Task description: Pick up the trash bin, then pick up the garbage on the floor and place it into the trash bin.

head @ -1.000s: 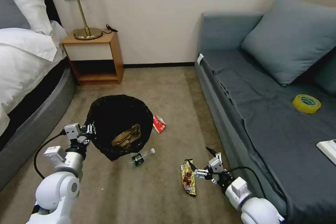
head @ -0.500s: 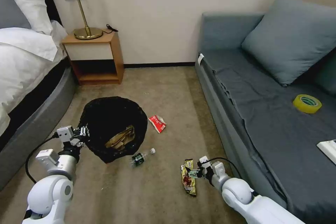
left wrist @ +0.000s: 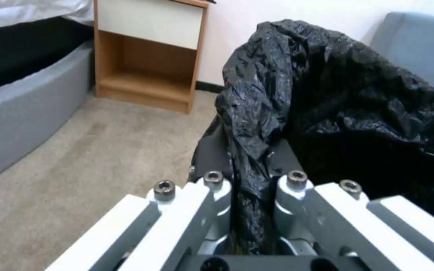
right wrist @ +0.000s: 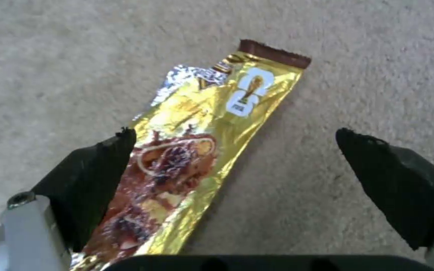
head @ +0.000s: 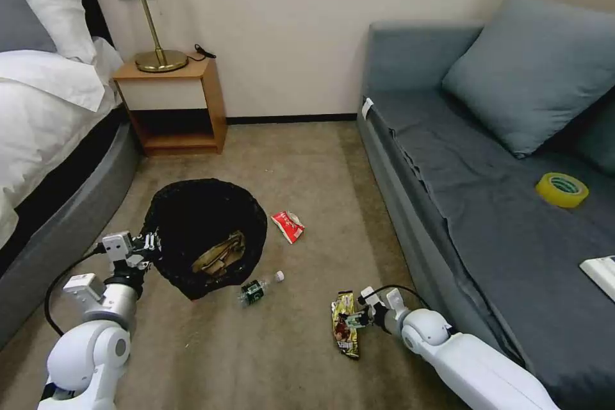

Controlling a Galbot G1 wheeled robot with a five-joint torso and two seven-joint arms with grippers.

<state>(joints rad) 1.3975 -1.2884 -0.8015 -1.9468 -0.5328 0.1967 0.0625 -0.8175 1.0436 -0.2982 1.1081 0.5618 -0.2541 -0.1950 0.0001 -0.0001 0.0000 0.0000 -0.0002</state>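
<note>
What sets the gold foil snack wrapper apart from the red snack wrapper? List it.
The gold foil snack wrapper is long and flat; the red snack wrapper is shorter and crumpled. The gold one lies at the open right gripper; the red one lies beside the black-bagged trash bin, away from both grippers. Both rest on the carpet.

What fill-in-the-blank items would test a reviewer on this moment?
1. The left hand is shut on the trash bin's black ____.
2. The right hand is ____ over the yellow-brown snack wrapper.
3. The bottle lies on the ____.

Missing: bag; open; carpet
</note>
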